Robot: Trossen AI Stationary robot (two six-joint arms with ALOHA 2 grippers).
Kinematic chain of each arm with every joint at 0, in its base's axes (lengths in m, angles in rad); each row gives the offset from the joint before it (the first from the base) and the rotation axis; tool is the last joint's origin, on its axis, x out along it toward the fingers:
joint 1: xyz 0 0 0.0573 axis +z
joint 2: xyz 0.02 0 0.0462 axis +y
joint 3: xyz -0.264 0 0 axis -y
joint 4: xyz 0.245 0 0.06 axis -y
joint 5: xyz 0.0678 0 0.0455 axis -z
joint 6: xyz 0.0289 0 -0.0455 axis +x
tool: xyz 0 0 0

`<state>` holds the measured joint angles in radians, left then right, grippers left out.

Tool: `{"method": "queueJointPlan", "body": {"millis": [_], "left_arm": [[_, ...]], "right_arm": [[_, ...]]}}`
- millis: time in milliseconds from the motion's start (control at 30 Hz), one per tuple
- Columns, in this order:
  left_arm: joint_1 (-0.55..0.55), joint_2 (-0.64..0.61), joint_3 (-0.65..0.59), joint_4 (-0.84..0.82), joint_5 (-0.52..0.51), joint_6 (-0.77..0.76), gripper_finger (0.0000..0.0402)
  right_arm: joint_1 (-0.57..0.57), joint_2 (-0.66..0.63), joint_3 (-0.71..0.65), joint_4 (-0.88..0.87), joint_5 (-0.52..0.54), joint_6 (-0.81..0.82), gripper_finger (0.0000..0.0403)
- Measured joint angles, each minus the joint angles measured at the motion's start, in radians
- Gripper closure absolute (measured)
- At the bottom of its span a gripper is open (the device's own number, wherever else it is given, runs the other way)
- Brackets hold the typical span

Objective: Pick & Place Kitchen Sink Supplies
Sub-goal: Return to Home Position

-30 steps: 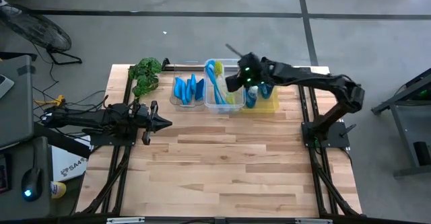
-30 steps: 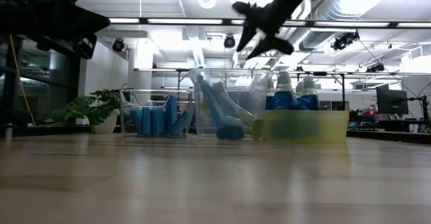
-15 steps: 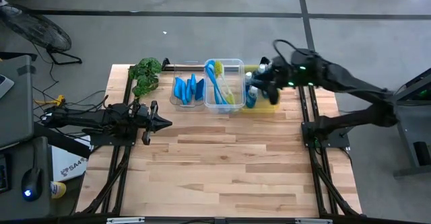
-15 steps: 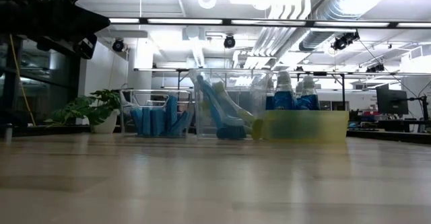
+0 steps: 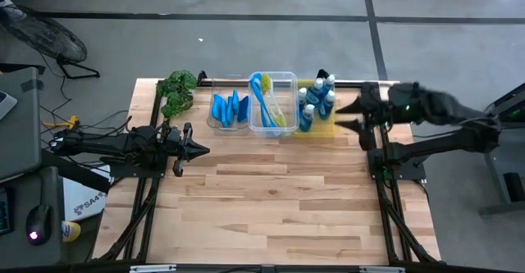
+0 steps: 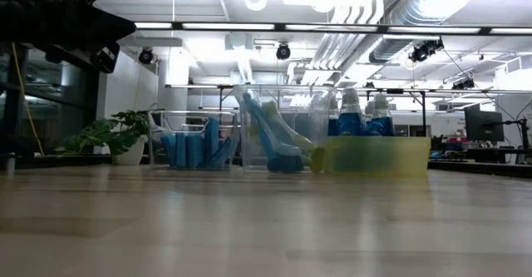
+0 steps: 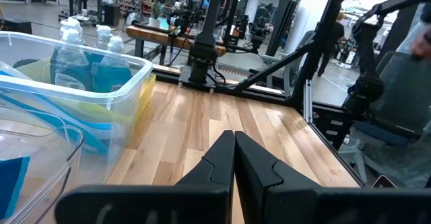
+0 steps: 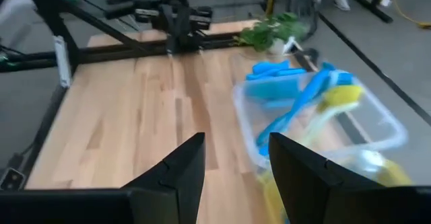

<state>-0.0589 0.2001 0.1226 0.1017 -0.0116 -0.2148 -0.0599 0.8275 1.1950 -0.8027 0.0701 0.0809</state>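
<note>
Blue sponges (image 5: 229, 108) stand on edge in a small clear bin. Blue and yellow-green brushes (image 5: 268, 101) lean inside the clear bin beside it. Blue-liquid bottles (image 5: 315, 102) stand upright in a yellow bin (image 6: 378, 155). My right gripper (image 5: 346, 116) is open and empty, hovering just right of the yellow bin; its wrist view shows the brushes (image 8: 315, 104) and sponges (image 8: 275, 77) beyond the spread fingers (image 8: 176, 169). My left gripper (image 5: 202, 150) is shut and empty, waiting by the table's left side, short of the sponge bin.
A green leafy plant (image 5: 175, 92) sits at the far left corner. The three bins line the table's far edge. Bare wooden tabletop (image 5: 271, 199) spreads over the middle and near side. Metal frame rails run along both sides.
My right gripper has drawn back from above the brush bin toward the table's right edge, passing over the yellow bin, and has risen out of the low view. The bins and their contents stay put.
</note>
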Motion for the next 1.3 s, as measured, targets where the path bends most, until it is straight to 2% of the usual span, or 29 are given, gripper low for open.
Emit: {"method": "queueJointPlan", "body": {"millis": [300, 533, 767, 900, 1300], "left_arm": [[0.0, 0.0, 0.0, 0.0, 0.0, 0.0, 0.0399], [0.0, 0.0, 0.0, 0.0, 0.0, 0.0, 0.0399], [0.0, 0.0, 0.0, 0.0, 0.0, 0.0, 0.0399], [0.0, 0.0, 0.0, 0.0, 0.0, 0.0, 0.0399], [0.0, 0.0, 0.0, 0.0, 0.0, 0.0, 0.0399]], "right_arm": [[0.033, -0.279, -0.627, 0.581, -0.036, 0.183, 0.0246], [0.033, -0.506, -0.936, 0.894, -0.133, 0.28, 0.0246], [0.033, -0.641, -1.12, 1.114, -0.104, 0.305, 0.0246], [0.033, -0.671, -1.184, 1.164, -0.101, 0.311, 0.0245], [0.035, -0.675, -1.185, 0.971, -0.013, 0.232, 0.0246]]}}
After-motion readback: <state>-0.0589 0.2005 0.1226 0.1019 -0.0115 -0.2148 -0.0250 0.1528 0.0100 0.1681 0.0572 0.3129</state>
